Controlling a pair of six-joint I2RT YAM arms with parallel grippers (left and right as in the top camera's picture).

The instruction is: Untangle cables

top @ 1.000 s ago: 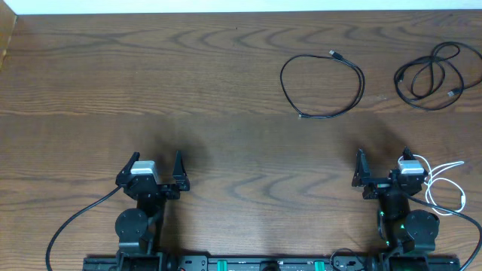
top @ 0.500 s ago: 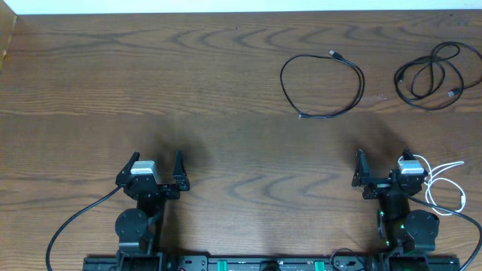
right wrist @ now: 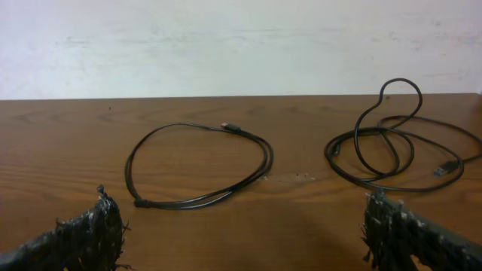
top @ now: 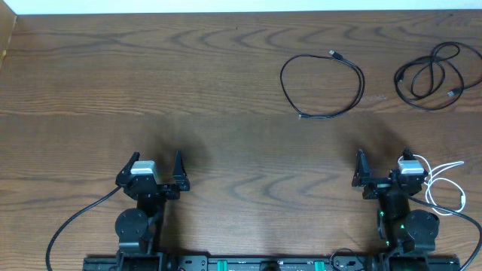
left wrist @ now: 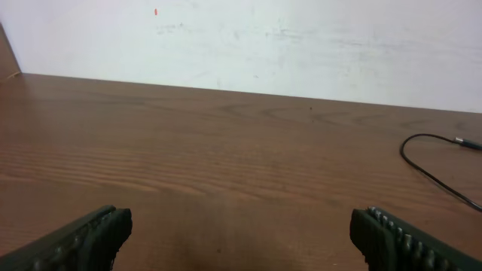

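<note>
While I am watching from the overhead view, the three cables are lying apart from one another on the right half of the table (top: 226,98).

- One black cable (top: 362,81) is lying as a single open loop toward the far edge, right of centre, touching no other cable. In the right wrist view this loop (right wrist: 138,202) is sitting flat ahead and left of centre. A short arc of it (left wrist: 429,173) is showing at the right edge of the left wrist view.
- The second black cable (top: 397,80) is lying near the far right corner, folding over itself in several overlapping loops. From the right wrist it (right wrist: 360,134) is showing one loop rising off the wood.
- The white cable (top: 449,166) is lying at the near right edge, just beside the right arm. I cannot tell whether it is touching the arm.

The right gripper (top: 383,153) is hovering well short of both black cables, jaws spread wide and holding nothing. In its own camera view the gripper (right wrist: 241,233) is facing both black cables. The left gripper (top: 157,156) is sitting on the near left, well apart from every cable. Its jaws are also standing wide with nothing between them (left wrist: 241,241).

A thick black cord (top: 75,218) is curving away from the left arm's wrist. A pale wall (left wrist: 301,38) is standing behind the table's far edge.
</note>
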